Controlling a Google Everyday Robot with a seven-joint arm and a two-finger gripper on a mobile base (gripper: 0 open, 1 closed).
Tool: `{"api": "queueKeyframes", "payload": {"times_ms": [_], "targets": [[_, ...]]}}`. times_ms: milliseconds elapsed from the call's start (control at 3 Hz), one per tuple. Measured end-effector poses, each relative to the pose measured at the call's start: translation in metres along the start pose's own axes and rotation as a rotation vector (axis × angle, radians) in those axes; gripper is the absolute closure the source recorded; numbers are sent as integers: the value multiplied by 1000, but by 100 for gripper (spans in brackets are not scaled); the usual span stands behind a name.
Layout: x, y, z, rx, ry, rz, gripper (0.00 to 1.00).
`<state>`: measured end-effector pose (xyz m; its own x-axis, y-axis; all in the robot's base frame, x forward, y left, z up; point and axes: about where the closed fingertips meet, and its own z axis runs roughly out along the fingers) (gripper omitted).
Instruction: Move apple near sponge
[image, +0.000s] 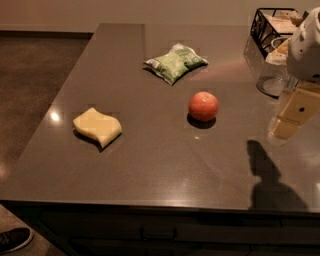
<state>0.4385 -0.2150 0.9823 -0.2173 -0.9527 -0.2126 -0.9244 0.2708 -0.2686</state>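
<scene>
The apple (203, 106), small, round and red-orange, sits on the grey countertop (160, 165) right of the middle. The sponge (97, 126), a flat pale-yellow block with wavy edges, lies on the left part of the counter, well apart from the apple. My gripper (286, 129) hangs at the right edge of the view, above the counter and to the right of the apple, with nothing seen in it. Its shadow falls on the counter below it.
A crinkled green-and-white snack bag (175, 62) lies behind the apple. A black wire basket (275, 25) and a clear glass jar (272, 75) stand at the back right. The counter's front edge runs along the bottom; a shoe (14, 239) shows on the floor at bottom left.
</scene>
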Motion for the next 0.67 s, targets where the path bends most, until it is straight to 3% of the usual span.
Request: {"api": "queueKeyframes", "payload": {"times_ms": [333,667], "targets": [[0,0,0,0,0,0,0],[-4,-6,10,-6,-45,53,0]]}}
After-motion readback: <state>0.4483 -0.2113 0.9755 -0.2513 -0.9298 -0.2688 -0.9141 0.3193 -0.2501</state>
